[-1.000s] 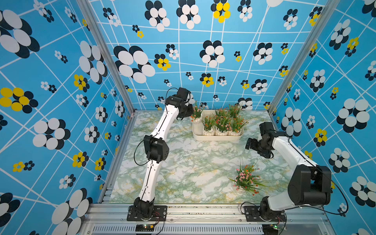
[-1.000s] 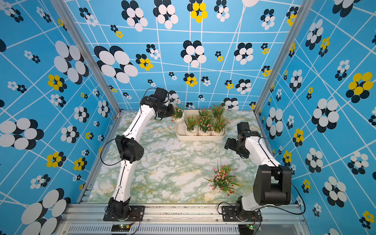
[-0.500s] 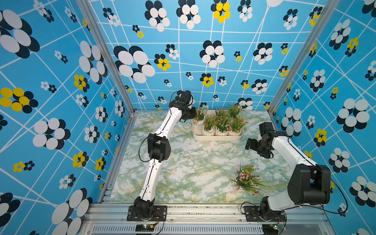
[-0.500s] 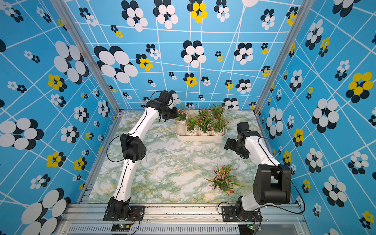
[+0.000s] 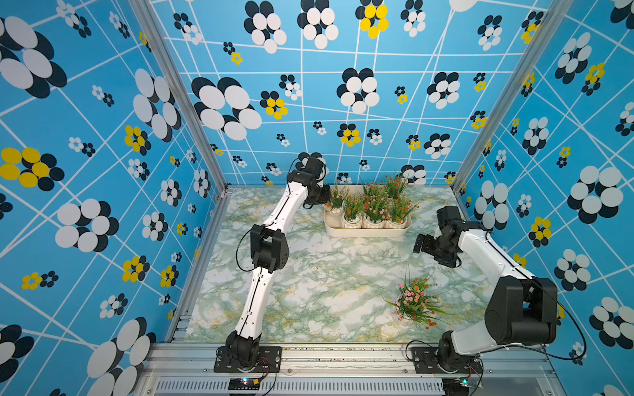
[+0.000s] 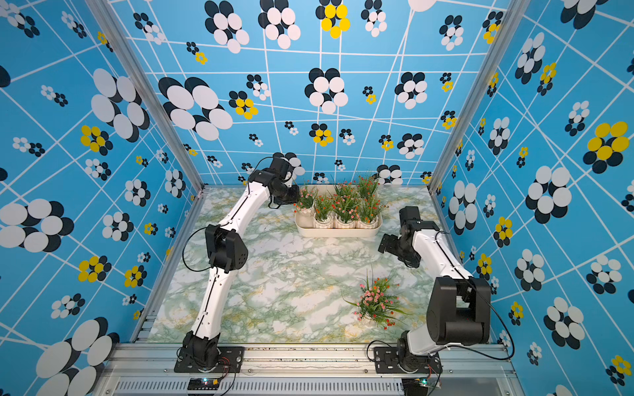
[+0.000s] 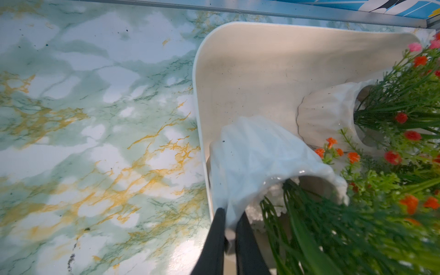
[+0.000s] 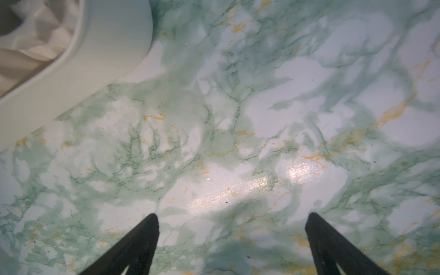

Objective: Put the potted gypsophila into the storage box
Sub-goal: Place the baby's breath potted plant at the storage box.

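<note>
My left gripper (image 7: 229,221) is shut on the rim of a potted gypsophila (image 7: 257,157), a white ribbed pot with green leaves and orange blossoms. It hangs tilted over the left end of the cream storage box (image 7: 250,59). In both top views that pot (image 5: 334,207) sits at the box's (image 5: 365,234) left end beside the left gripper (image 5: 324,201). Several other pots stand in the box. One more potted gypsophila (image 5: 415,301) lies on the table at the front right. My right gripper (image 8: 232,223) is open and empty above bare table, right of the box (image 5: 420,243).
The green and gold marbled table (image 5: 319,274) is fenced by blue flowered walls and a metal frame. A corner of the box (image 8: 107,47) shows in the right wrist view. The right arm's elbow (image 5: 518,308) stands close to the lone pot.
The left arm has come down a little with its pot over the box's left end. The right arm and the lone pot have not moved.
</note>
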